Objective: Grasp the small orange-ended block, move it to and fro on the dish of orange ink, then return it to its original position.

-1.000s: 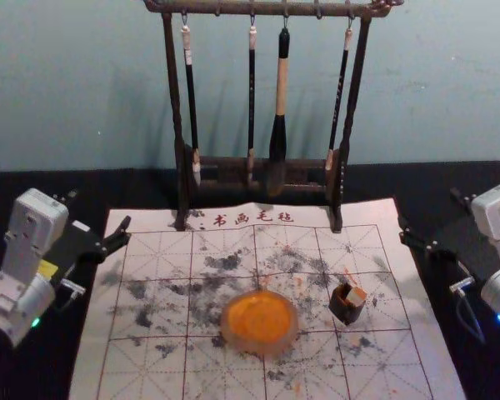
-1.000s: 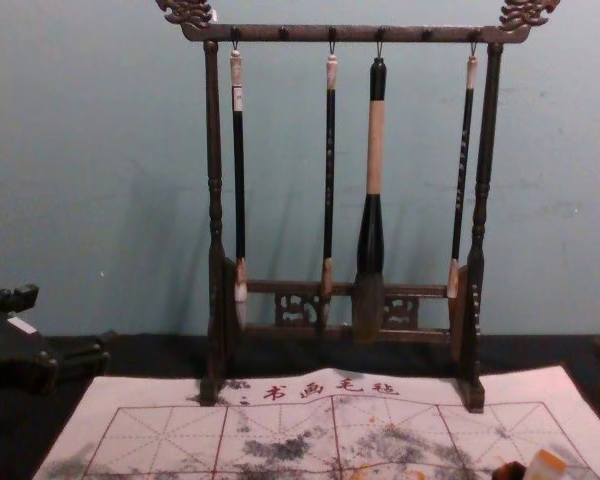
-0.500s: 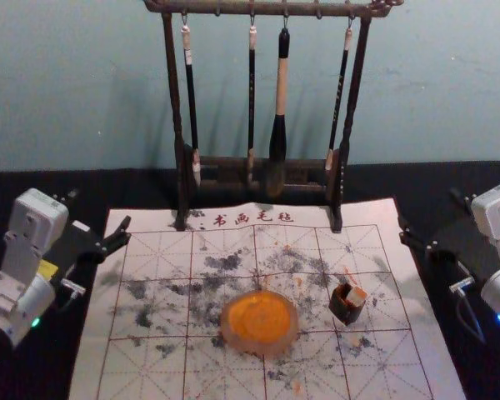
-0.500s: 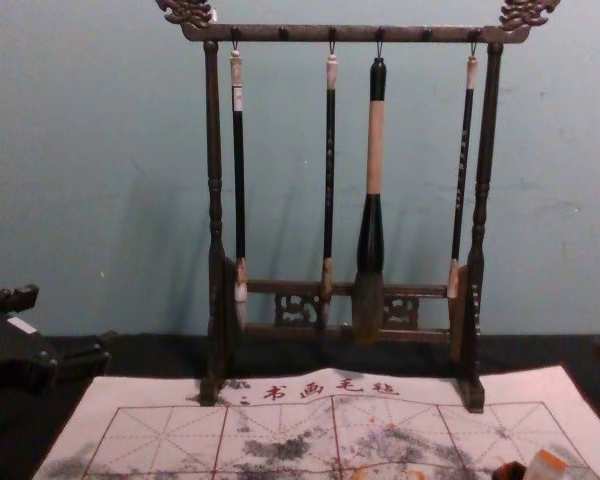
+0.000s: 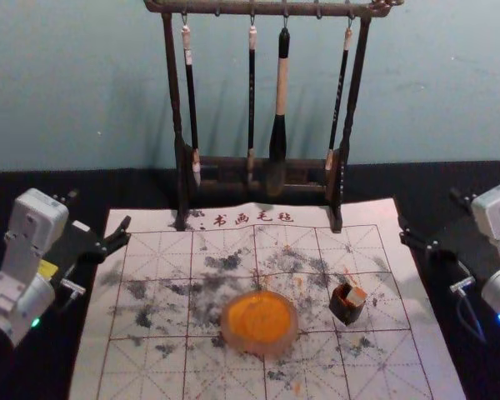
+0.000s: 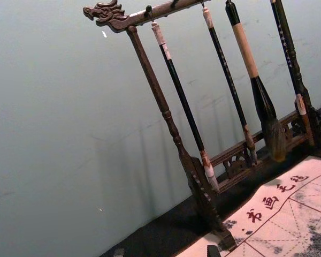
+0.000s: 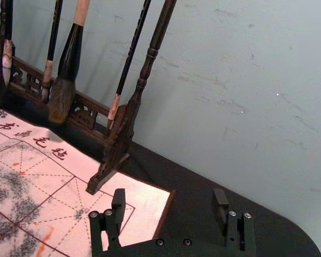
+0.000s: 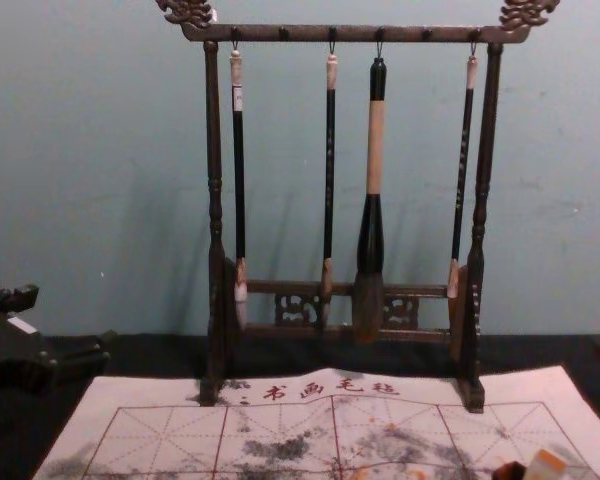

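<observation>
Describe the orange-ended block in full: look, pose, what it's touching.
Small, squared block with pale sides; material can't be told. Its orange end is uppermost, clear of the rim of the dark, open-topped holder it sits in. It tilts toward the robot's right; its lower part is hidden in the holder, which stands on the mat to the right of the ink dish. Neither the left gripper nor the right gripper touches it.

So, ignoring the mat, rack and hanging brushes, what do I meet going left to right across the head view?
Left gripper, dish of orange ink, small orange-ended block in a dark holder, right gripper.
</observation>
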Robot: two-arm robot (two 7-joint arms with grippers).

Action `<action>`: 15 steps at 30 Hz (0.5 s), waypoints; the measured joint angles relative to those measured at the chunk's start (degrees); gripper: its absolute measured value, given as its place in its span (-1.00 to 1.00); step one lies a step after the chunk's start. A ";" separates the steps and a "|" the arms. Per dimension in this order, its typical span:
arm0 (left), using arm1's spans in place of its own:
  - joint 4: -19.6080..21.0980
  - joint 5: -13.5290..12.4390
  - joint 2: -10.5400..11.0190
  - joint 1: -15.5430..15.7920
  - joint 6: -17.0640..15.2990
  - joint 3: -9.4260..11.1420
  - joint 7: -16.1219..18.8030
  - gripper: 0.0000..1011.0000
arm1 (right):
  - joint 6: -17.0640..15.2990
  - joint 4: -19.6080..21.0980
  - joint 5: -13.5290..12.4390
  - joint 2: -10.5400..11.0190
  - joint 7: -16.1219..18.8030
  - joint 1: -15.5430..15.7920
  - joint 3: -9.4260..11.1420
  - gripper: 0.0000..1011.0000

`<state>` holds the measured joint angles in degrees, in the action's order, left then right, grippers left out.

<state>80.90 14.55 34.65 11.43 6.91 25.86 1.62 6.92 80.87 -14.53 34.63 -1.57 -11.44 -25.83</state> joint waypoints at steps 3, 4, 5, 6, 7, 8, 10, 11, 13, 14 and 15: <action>0.00 0.00 0.00 0.00 0.00 0.00 0.00 0.98 | 1.28 -0.95 -0.19 0.03 1.69 -0.24 0.56 0.98; 0.00 0.00 0.00 0.00 0.00 0.00 0.00 0.98 | 2.06 -1.14 -0.48 0.20 2.67 -0.22 0.89 0.98; 0.00 0.00 0.00 0.00 0.00 0.00 0.00 0.98 | 2.41 -1.14 -0.62 0.32 3.22 -0.14 1.07 0.98; 0.00 0.00 0.00 0.00 0.00 0.00 0.00 0.98 | 3.07 -0.98 -0.91 0.62 4.14 0.18 1.42 0.98; 0.00 0.00 0.00 0.00 0.00 0.00 0.00 0.98 | 3.30 -0.80 -1.02 0.76 4.49 0.34 1.55 0.98; 0.00 0.00 0.00 0.00 0.00 0.00 0.00 0.98 | 3.57 -0.53 -1.19 0.96 4.90 0.56 1.73 0.98; 0.00 0.00 0.00 0.00 0.00 0.00 0.00 0.98 | 4.05 0.18 -1.59 1.43 5.79 1.12 2.18 0.98; 0.00 0.00 0.00 0.00 0.00 0.00 0.00 0.98 | 4.49 0.95 -2.05 1.88 6.55 1.77 2.60 0.98; 0.00 0.00 0.00 0.00 0.00 0.00 0.00 0.98 | 4.87 1.92 -2.68 2.43 7.43 2.61 3.13 0.98; 0.00 0.00 0.00 0.00 0.00 0.00 0.00 0.98 | 5.23 3.01 -3.49 3.09 8.43 3.49 3.69 0.98; 0.00 0.00 0.00 0.00 0.00 0.00 0.00 0.98 | 5.36 3.53 -3.94 3.39 8.94 3.97 3.97 0.98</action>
<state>80.90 14.55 34.65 11.43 6.91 25.86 1.62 12.28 84.41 -18.48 38.03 7.36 -7.46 -21.86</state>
